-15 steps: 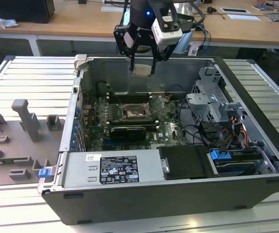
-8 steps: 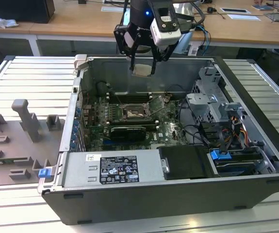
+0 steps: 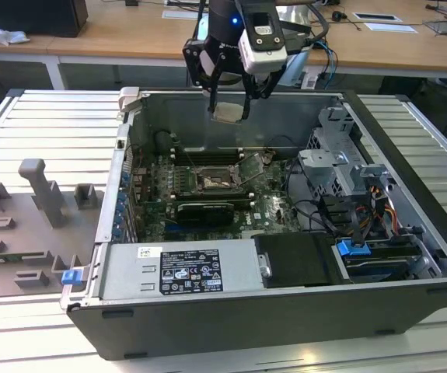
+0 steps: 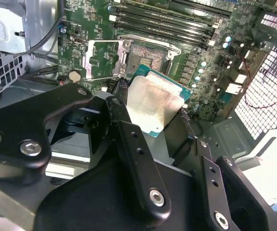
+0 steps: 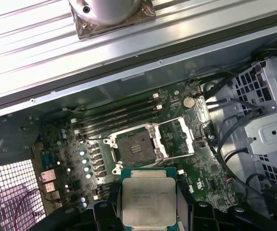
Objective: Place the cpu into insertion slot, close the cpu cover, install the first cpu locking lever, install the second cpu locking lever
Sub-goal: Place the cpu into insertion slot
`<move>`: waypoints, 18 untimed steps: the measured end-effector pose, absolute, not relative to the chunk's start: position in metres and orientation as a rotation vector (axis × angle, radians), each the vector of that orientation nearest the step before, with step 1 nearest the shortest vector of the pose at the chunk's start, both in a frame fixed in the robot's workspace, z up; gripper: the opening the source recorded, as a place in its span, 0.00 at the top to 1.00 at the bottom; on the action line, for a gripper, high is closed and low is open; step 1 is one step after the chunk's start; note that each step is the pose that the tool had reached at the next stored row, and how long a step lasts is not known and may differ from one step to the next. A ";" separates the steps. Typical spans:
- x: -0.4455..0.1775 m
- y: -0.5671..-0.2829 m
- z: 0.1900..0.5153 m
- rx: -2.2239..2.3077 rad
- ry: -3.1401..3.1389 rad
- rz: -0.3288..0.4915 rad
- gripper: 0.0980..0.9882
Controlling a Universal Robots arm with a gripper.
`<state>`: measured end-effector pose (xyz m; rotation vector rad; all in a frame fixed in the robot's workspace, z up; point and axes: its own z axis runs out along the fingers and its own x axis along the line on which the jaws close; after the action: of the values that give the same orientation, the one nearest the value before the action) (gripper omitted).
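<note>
Cpu [image 3: 227,112], a flat pale square, hangs in the upper middle of the exterior view. It is clamped in the gripper [image 3: 228,107] and held about level with the far rim of the open computer case [image 3: 207,311], well above the green circuit board [image 3: 274,206]. That view gives the height: the insertion slot [image 3: 211,183] lies lower, near the frame's centre and well apart from the chip, with the cpu cover [image 3: 253,166] tilted up just to the exterior view's right of it. In the second wrist view the black fingers [image 4: 121,120] press two opposite edges of the cpu [image 4: 150,103], so the grip is closed on it, and the chip's green border shows along one side. The first wrist view faces the cpu [image 5: 148,202] squarely. There the insertion slot [image 5: 134,148] is bare with its dark centre uncovered, the cpu cover [image 5: 177,137] is swung open beside it, and the long black memory slots [image 5: 119,118] run beyond it. The computer case stands on a ribbed metal table [image 3: 36,116].
</note>
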<state>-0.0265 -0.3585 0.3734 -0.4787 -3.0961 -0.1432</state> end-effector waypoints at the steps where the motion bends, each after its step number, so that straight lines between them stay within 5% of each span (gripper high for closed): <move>1: -0.026 -0.359 0.373 -0.484 -3.095 -0.143 0.50; 18: -0.026 -0.359 0.373 -0.617 -3.076 -0.144 0.50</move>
<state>-0.0265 -0.3585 0.3734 -0.6169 -3.0756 -0.1436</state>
